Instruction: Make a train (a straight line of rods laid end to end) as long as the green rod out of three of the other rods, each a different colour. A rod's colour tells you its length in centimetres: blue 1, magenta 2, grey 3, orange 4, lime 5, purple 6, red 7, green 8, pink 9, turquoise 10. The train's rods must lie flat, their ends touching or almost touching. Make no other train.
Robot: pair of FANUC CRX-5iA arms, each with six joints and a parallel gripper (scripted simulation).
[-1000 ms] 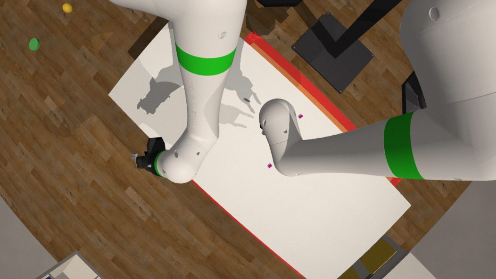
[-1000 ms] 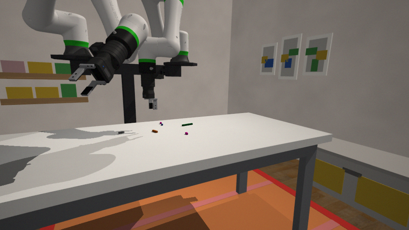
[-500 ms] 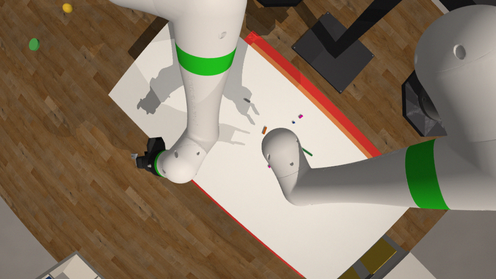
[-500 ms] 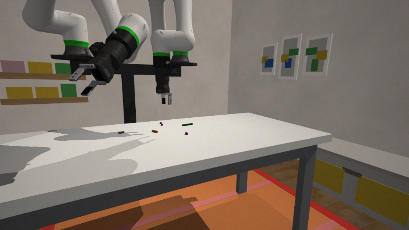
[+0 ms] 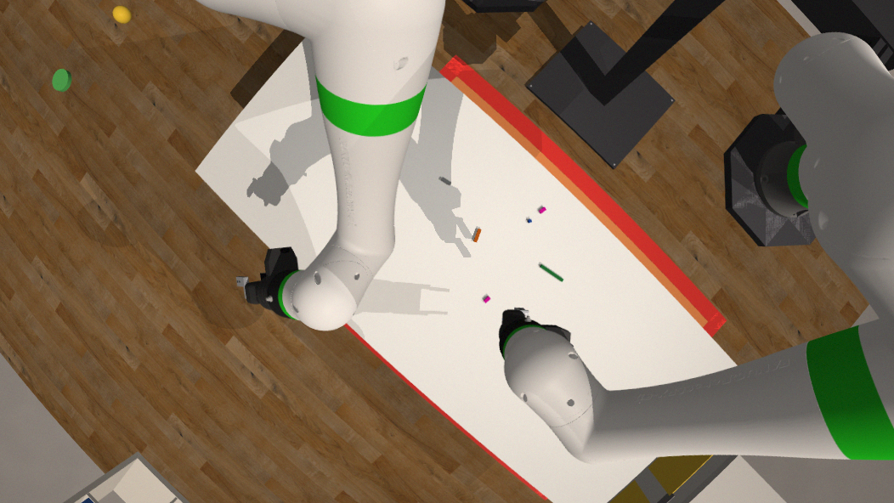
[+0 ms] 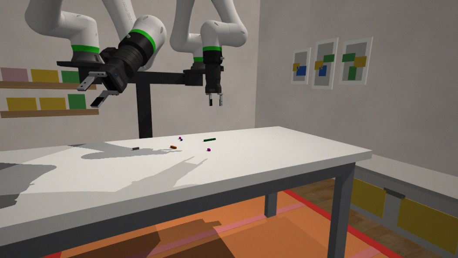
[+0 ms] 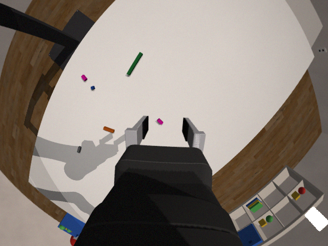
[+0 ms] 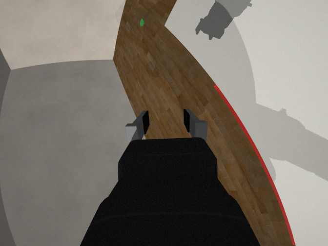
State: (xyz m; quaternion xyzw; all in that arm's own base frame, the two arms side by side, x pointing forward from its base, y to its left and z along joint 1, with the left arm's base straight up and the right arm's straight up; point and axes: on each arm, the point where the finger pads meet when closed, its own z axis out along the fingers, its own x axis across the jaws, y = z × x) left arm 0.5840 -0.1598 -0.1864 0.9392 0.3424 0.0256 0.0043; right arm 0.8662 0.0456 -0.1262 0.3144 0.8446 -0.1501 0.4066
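A: Where's the orange rod (image 5: 477, 234) (image 6: 173, 147) (image 7: 109, 129)?
B: Table (image 5: 431, 356) (image 6: 288, 140) (image 7: 212, 66), left of the left tool (image 5: 523, 311) (image 6: 215, 104) (image 7: 165, 123) in its wrist view. Left's nearer: wide open, empty.
A: Axis?
B: Roughly along finger travel; probably wants a wrist turn.

Swung with the left tool (image 5: 523, 313) (image 6: 215, 105) (image 7: 165, 123) across the bench (image 5: 625, 324) (image 6: 256, 154) (image 7: 212, 66) (image 8: 304, 79), carried away from the orange rod (image 5: 477, 234) (image 6: 173, 147) (image 7: 109, 129), raised higher, uncovered from above the orange rod, blue rod (image 5: 529, 220) (image 6: 181, 140) (image 7: 92, 88) and green rod (image 5: 551, 272) (image 6: 209, 140) (image 7: 134, 64), shifted along with its shadow.
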